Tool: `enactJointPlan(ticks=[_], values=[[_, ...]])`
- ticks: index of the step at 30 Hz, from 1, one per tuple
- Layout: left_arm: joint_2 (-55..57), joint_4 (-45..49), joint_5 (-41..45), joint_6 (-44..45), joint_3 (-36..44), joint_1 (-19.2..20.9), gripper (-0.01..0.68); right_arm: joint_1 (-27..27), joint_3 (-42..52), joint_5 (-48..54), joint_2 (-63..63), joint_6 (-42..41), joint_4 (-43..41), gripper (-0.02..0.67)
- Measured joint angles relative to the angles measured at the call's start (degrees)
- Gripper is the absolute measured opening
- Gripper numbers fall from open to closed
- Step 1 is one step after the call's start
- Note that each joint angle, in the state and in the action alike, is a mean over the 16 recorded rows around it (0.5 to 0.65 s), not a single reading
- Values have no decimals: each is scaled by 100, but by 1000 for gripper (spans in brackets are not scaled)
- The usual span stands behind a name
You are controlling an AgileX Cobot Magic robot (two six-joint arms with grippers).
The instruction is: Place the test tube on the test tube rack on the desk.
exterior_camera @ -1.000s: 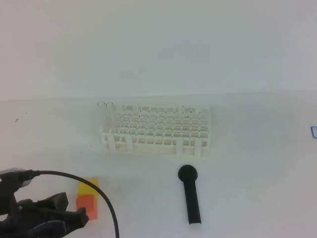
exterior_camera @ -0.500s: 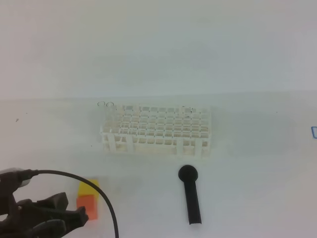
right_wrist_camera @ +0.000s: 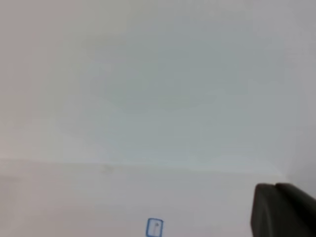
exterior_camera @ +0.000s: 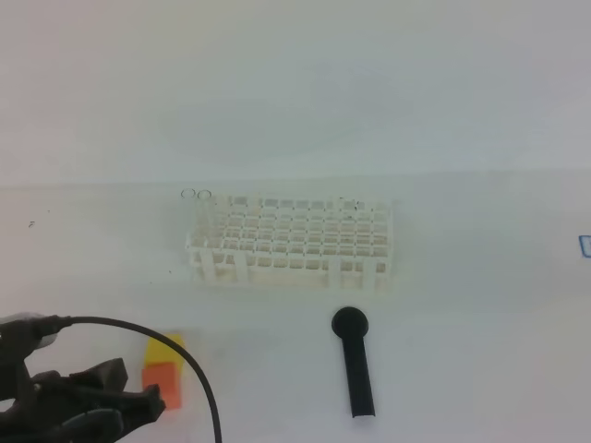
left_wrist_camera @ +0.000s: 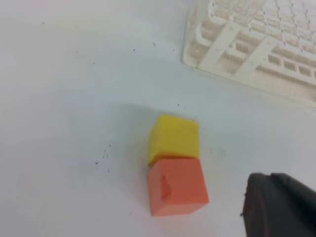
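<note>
The white test tube rack [exterior_camera: 291, 242] stands on the white desk [exterior_camera: 480, 305] at mid-table; its near-left corner shows in the left wrist view [left_wrist_camera: 247, 44]. Two faint clear round rims of a test tube [exterior_camera: 189, 194] show at the rack's far-left corner; the glass bodies are too faint to make out. My left gripper [exterior_camera: 143, 392] is low at the front left, apart from the rack and holding nothing I can see. One of its fingers [left_wrist_camera: 281, 207] shows in the left wrist view. The right gripper shows only as one dark finger [right_wrist_camera: 284, 210] in the right wrist view.
A black round-headed stick [exterior_camera: 355, 365] lies in front of the rack. A yellow block [exterior_camera: 164, 346] touches an orange block [exterior_camera: 162, 383] beside my left gripper; both show in the left wrist view [left_wrist_camera: 174, 140], [left_wrist_camera: 177, 186]. A small blue mark [right_wrist_camera: 154, 227] is on the desk.
</note>
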Motion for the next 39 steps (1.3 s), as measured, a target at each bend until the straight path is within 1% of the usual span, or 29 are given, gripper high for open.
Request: enactJointPlan(ticks=[5, 9, 15, 19, 21, 24, 34, 36, 39], values=[[0, 0, 5, -47, 0, -1, -1, -676, 1000, -503, -1008, 652, -18, -1], [0, 0, 5, -84, 0, -2, -1, -1003, 1743, -663, -1673, 1118, -26, -1], [1, 0, 5, -102, 0, -5, -1, -1185, 2452, -693, -2337, 1624, -88, -1], [1, 0, 5, -103, 0, -7, -1, -1197, 2624, -639, -2579, 1663, -64, -1], [2, 0, 5, -106, 0, -9, -1, -1198, 2643, -581, -2676, 1480, 70, -1], [2, 0, 5, -112, 0, -10, -1, -1199, 2648, -467, -2820, 941, 459, -1], [2, 0, 5, -133, 0, -10, -1, -1199, 2640, 419, -3081, -1471, 2336, -1], [2, 0, 5, -133, 0, -10, -1, -1199, 2635, 610, -3093, -1816, 2639, -1], [2, 0, 5, -133, 0, -10, -1, -1199, 2626, 859, -3097, -2104, 2906, -1]])
